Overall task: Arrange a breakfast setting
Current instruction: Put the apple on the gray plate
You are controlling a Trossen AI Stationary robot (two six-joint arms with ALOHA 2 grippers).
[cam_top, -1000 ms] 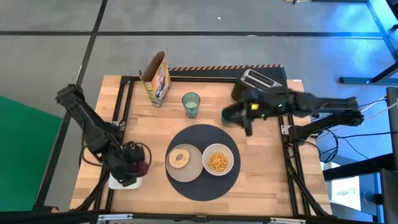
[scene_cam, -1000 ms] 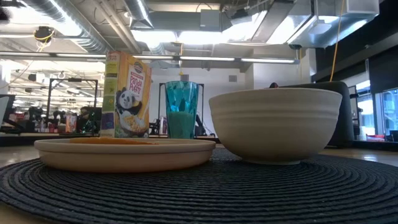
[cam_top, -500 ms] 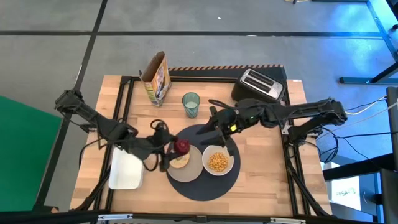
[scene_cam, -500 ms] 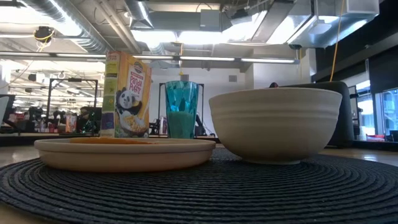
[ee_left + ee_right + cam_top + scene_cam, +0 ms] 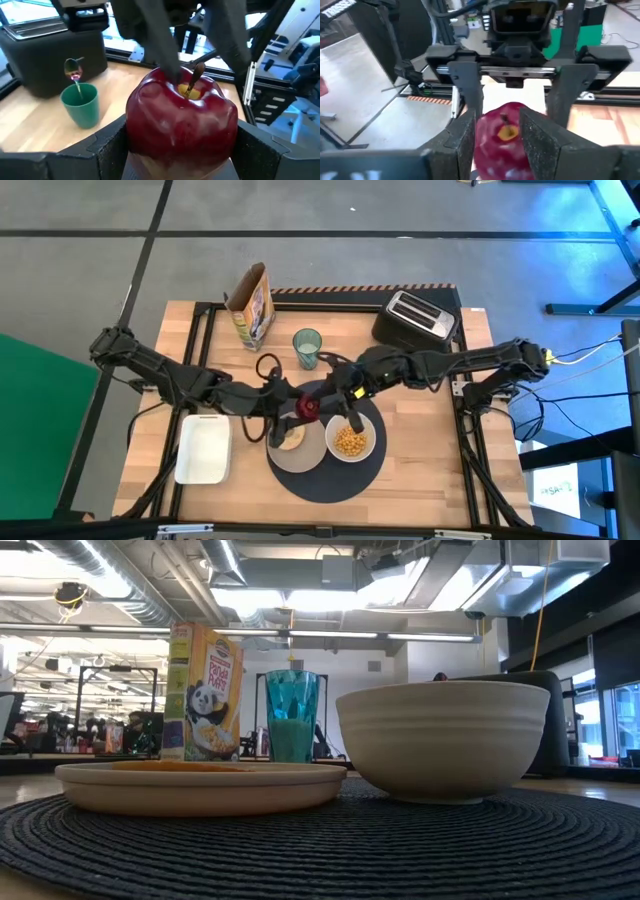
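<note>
A red apple (image 5: 308, 408) hangs above the beige plate (image 5: 303, 457), with both grippers at it. My left gripper (image 5: 300, 410) reaches in from the left and my right gripper (image 5: 320, 400) from the right. The plate, with a bagel (image 5: 289, 437) on it, and the white bowl (image 5: 352, 442) of cereal stand on the round dark-grey mat (image 5: 322, 480). The pale-green tumbler (image 5: 307, 347) stands beyond the mat. The small dark-green cup (image 5: 80, 105), with a spoon in it, shows only in the left wrist view. My left gripper pinches the apple between its two fingers, one on each side of the apple's body (image 5: 136, 134). The fingers come level from the table's left. The apple is lifted clear above the plate, its stem (image 5: 196, 75) turned up and toward the right arm. My right gripper has one finger (image 5: 465, 132) on each side of the apple's stem, with open space between them. It comes from the table's right, facing the left gripper.
A cereal box (image 5: 252, 305) stands at the far left and a black toaster (image 5: 418, 315) at the far right. A white tray (image 5: 203, 450) lies left of the mat. Both arms cross over the mat's far half.
My left gripper has carried the apple from the white tray toward the table's right, to above the plate. My right gripper has come from beside the toaster toward the table's left and near edge, and now has its fingers around the apple's stem.
</note>
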